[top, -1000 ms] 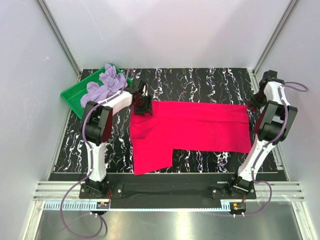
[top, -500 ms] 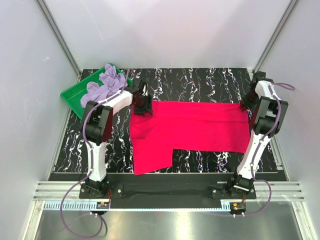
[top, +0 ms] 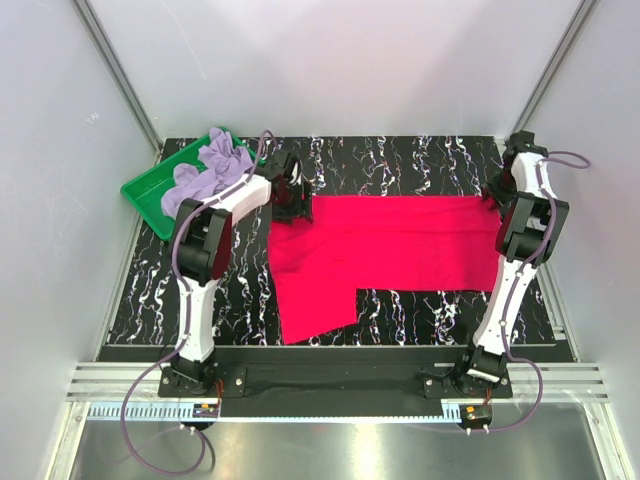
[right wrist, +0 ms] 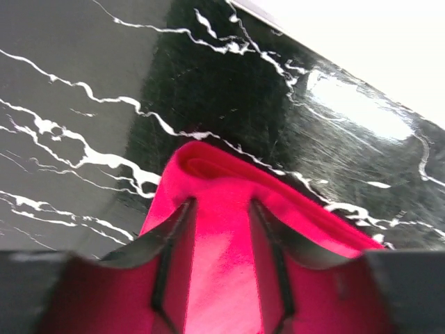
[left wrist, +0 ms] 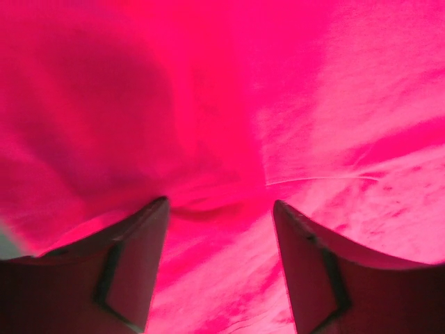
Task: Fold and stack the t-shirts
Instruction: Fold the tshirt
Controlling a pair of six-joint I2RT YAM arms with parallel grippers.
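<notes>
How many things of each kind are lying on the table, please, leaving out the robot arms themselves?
T-shirts: 2 (red-pink t-shirt spread flat on the table, lavender t-shirt bunched in the tray)
Trays: 1 (green tray at the far left corner)
Total: 3

The black bench (top: 400,160), veined with white, carries a crimson t-shirt (top: 400,240) spread flat across the centre of the frame, with one flap reaching toward the lower left. A green tray (top: 143,190) sits at the bench's upper-left corner.
</notes>
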